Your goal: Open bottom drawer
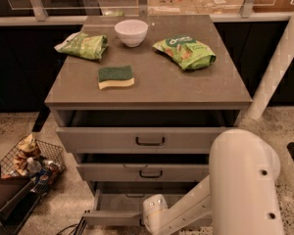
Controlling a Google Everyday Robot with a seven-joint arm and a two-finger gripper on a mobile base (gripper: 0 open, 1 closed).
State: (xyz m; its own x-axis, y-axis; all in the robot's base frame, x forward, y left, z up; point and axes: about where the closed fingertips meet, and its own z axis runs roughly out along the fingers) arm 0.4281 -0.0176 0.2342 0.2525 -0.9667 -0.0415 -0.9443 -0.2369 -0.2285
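The grey cabinet has three drawers. The bottom drawer [112,215] is pulled well out, its pale grey inside [122,202] showing; its handle is hidden behind my arm. The middle drawer [142,172] and the top drawer [142,140] stand slightly out, each with a black bar handle. My gripper [149,224] is at the bottom drawer's front, at the lower edge of the view, under the white wrist [154,210]. My white arm [240,180] fills the lower right.
On the cabinet top [152,89] lie a green-and-yellow sponge [116,76], a white bowl [131,32] and two green snack bags [83,45] [185,50]. A wire basket of clutter [32,158] stands on the floor at the left. A white post [279,67] rises at the right.
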